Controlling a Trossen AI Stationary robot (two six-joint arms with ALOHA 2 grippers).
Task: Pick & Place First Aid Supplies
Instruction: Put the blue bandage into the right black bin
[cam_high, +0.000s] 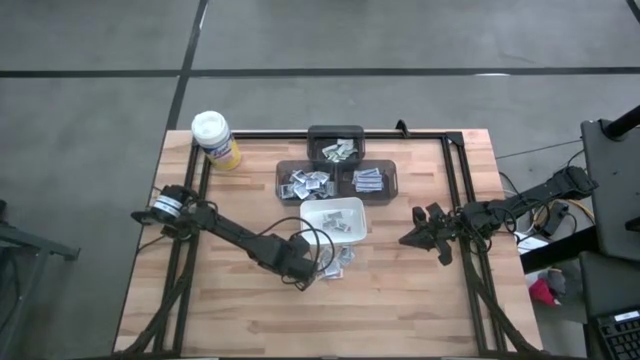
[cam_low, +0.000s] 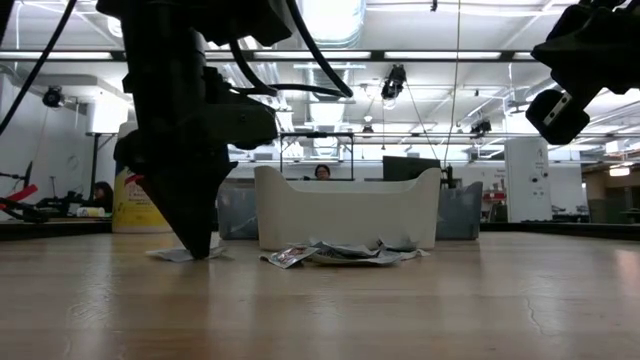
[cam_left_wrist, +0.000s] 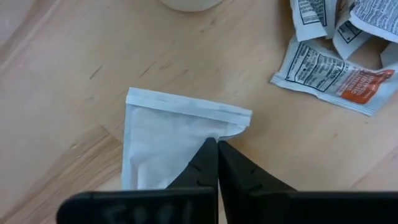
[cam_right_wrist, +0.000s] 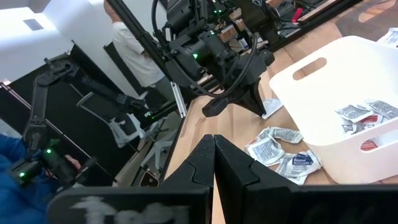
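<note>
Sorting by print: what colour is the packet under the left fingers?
Plain white packet, no print showing; clearest in the left wrist view.

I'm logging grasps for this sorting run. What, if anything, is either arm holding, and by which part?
The left gripper is shut on a white packet, pinching one edge. The right gripper holds nothing.

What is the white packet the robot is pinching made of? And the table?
The white packet looks like matte paper: it has a flat, sealed, crimped edge and no shine. The left gripper is shut on its corner. The table looks like smooth wood, with visible grain and plank seams.
</note>
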